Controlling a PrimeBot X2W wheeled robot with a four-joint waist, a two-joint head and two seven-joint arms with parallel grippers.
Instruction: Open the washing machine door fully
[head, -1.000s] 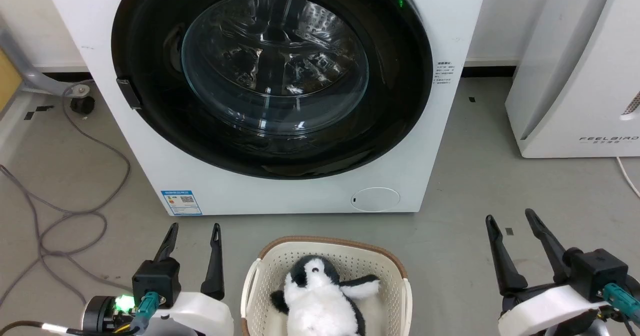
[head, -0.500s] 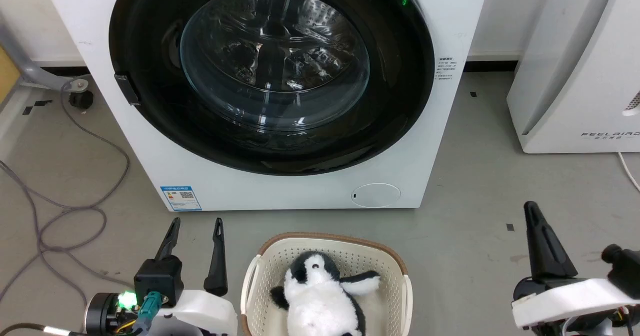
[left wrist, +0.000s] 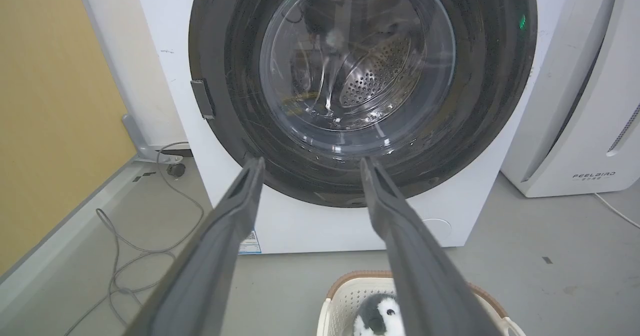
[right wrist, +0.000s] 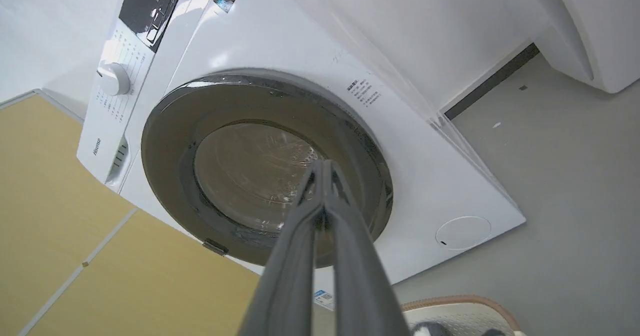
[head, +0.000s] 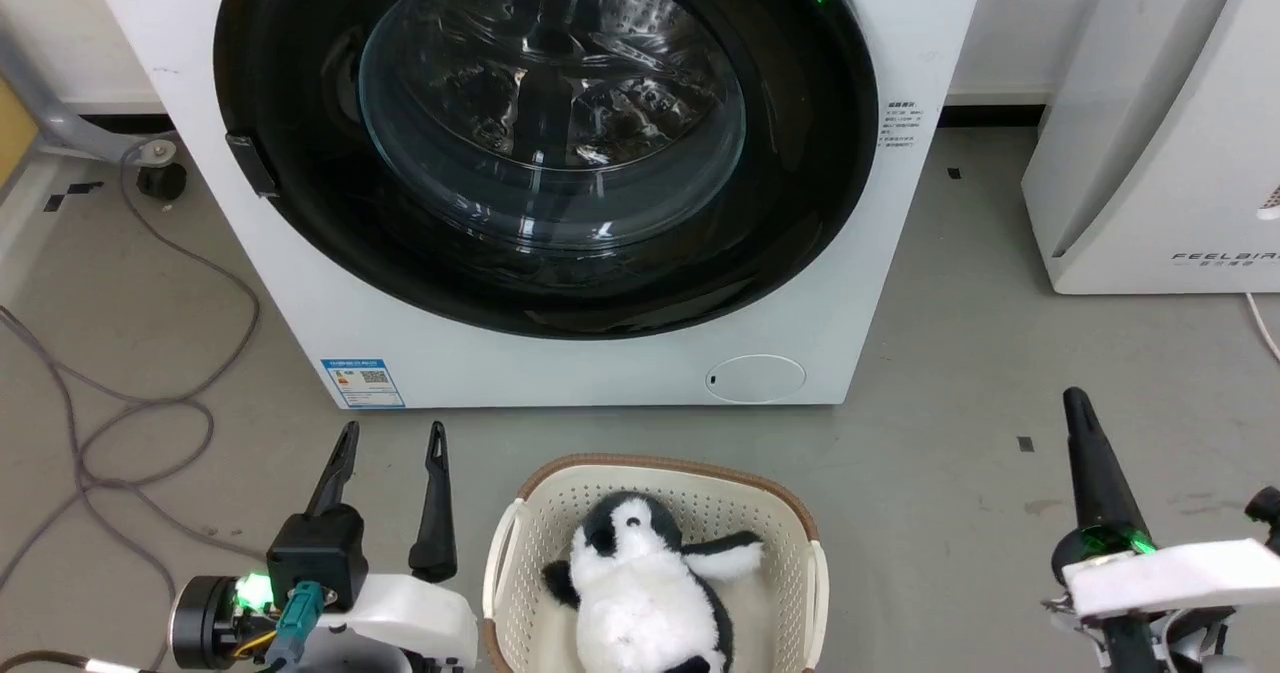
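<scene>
The washing machine door [head: 800, 183] is a glossy black ring around a bulging clear glass bowl, lying shut and flush against the white machine [head: 600, 368]. A small dark latch tab [head: 250, 165] sits on the door's left rim. The same door [left wrist: 235, 76] faces the left wrist view, and the door [right wrist: 170, 141] appears tilted in the right wrist view. My left gripper [head: 393, 431] stands open above the floor at the lower left, well short of the machine. My right gripper [head: 1075, 400] is at the lower right, turned on its side, its fingers [right wrist: 320, 176] pressed together on nothing.
A cream basket [head: 800, 553] holding a penguin plush [head: 640, 583] stands on the floor between my grippers, before the machine. Grey cables [head: 130, 423] loop on the floor at the left. A white appliance [head: 1150, 153] stands at the right. A yellow panel [left wrist: 50, 101] is far left.
My right gripper went from open to shut and rolled onto its side, shifting slightly right. The head camera shifted a little. The left gripper and the door kept their places.
</scene>
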